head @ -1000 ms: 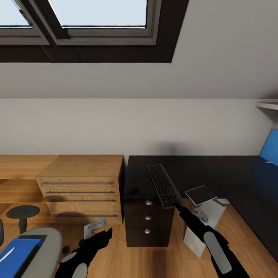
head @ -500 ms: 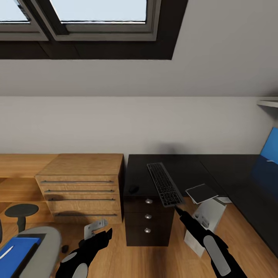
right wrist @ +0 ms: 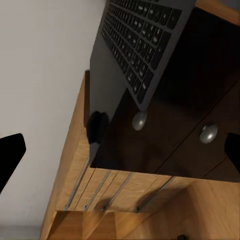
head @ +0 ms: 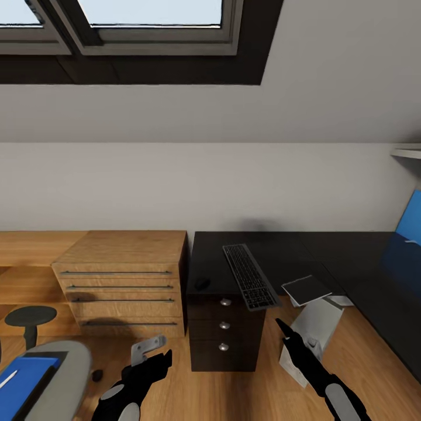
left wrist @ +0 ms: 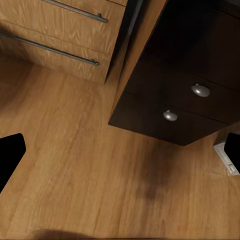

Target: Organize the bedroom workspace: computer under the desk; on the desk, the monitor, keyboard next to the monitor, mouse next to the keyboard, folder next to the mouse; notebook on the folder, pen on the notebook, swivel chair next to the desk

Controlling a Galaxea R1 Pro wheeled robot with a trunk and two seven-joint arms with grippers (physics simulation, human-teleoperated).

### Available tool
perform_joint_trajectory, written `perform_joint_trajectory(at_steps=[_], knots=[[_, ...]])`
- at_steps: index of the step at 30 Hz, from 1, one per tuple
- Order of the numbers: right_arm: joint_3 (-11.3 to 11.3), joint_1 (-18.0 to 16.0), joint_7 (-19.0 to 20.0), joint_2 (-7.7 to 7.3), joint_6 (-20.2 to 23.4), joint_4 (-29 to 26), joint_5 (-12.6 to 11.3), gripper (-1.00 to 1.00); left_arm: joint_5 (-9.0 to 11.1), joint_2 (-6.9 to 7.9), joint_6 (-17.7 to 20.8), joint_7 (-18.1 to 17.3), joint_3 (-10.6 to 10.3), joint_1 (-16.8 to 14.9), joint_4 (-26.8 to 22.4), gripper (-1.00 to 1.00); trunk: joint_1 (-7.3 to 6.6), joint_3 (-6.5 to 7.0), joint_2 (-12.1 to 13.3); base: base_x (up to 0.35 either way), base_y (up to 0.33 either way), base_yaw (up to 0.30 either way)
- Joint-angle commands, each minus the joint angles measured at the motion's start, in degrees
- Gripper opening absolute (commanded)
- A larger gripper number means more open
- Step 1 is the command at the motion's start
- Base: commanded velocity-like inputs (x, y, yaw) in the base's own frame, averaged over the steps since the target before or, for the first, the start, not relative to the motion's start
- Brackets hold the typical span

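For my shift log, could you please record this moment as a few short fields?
keyboard: on the desk, near end overhanging the front edge
mouse: on desk, apart from keyboard
folder: on swivel chair
notebook: on the computer
left claw: open, holding nothing
right claw: open, holding nothing

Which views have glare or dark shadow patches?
Head view: the skylight is washed-out bright, and a soft grey shadow sits on the wall above the desk. Left wrist view: a dark smudge of shadow on the floor below the drawer unit. Right wrist view: no glare; the keyboard is sharp.
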Motion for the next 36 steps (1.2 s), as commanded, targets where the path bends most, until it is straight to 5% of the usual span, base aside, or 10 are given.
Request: perform_joint_trajectory(at_steps=[1, 15, 19, 23, 27, 36], knots=[[-0.2, 0.0, 0.2, 0.04, 0.4, 0.0, -0.5, 1.0, 0.6, 0.01, 0.1, 0.6, -0.1, -0.1, -0.1, 1.0, 0.23, -0.25, -0.5, 0.0, 0.0, 0.0], [-0.3, -0.8, -5.4, 0.43, 0.1, -0.3, -0.7, 1.0, 0.6, 0.01, 0.1, 0.7, -2.0, -0.1, 0.3, 1.0, 3.3, -2.76, -6.1, 0.0, 0.0, 0.0], [-0.3, -1.0, -5.8, 0.32, 0.3, -0.3, -4.6, 1.0, 0.6, 0.01, 0.1, 0.7, -2.7, -0.1, 0.6, 1.0, 4.18, -3.48, -7.7, 0.0, 0.0, 0.0], [-0.2, -1.1, -9.0, 0.14, 0.5, -0.2, -12.1, 1.0, 0.4, 0.01, -0.1, 0.8, -3.4, -0.1, 0.7, 1.0, 5.06, -4.2, -9.3, 0.0, 0.0, 0.0], [-0.2, -1.1, -12.1, 0.09, 0.6, -0.3, -15.8, 1.0, 0.5, 0.01, -0.1, 1.0, -4.7, -0.1, 0.7, 1.0, 5.72, -4.74, -10.5, 0.0, 0.0, 0.0], [-0.2, -1.1, -12.8, 0.08, 0.7, -0.4, -16.5, 1.0, 0.6, 0.07, -0.1, 2.1, -5.8, -0.1, 0.7, 1.0, 5.72, -4.74, -10.5, 0.0, 0.0, 0.0]])
